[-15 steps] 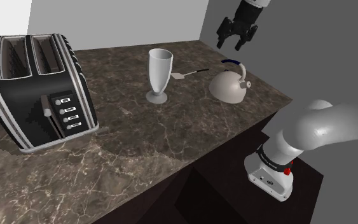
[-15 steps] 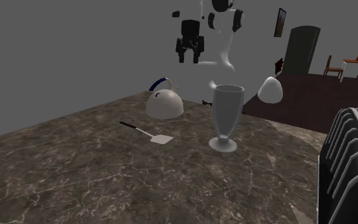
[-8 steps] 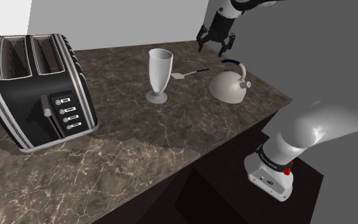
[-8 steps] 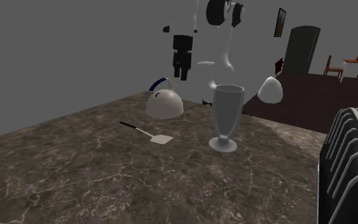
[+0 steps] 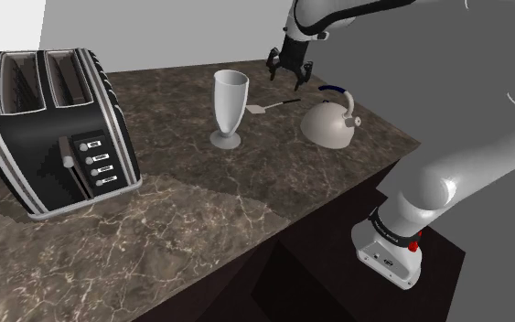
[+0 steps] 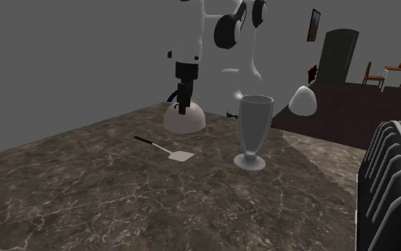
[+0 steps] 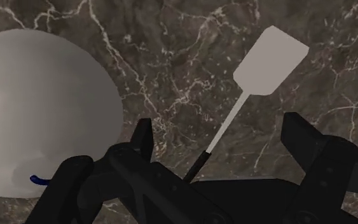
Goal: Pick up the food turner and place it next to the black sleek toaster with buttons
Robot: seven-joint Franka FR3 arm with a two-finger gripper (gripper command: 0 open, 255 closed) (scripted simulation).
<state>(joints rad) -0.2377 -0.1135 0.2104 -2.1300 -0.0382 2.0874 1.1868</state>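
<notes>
Turner [image 7: 269, 60] lies flat on the counter [image 5: 246, 206], untouched, its dark handle end under the gap of the gripper [image 5: 288, 77]. The gripper is spread wide and clasps nothing. In the last second it has swung over from above the kettle [image 5: 330, 126] and dropped low. The approach looks nearly done, with a short descent and a squeeze left. The toaster [image 5: 59, 128] waits well apart, past the glass [image 5: 229, 102].

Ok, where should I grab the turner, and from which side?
Grip the turner by its thin shaft, near the dark handle end, coming straight down from above. It lies flat on the counter, so the wide blade gives nothing to pinch. The open gripper hovers over the shaft; close across it, probably minding the kettle close beside.
</notes>
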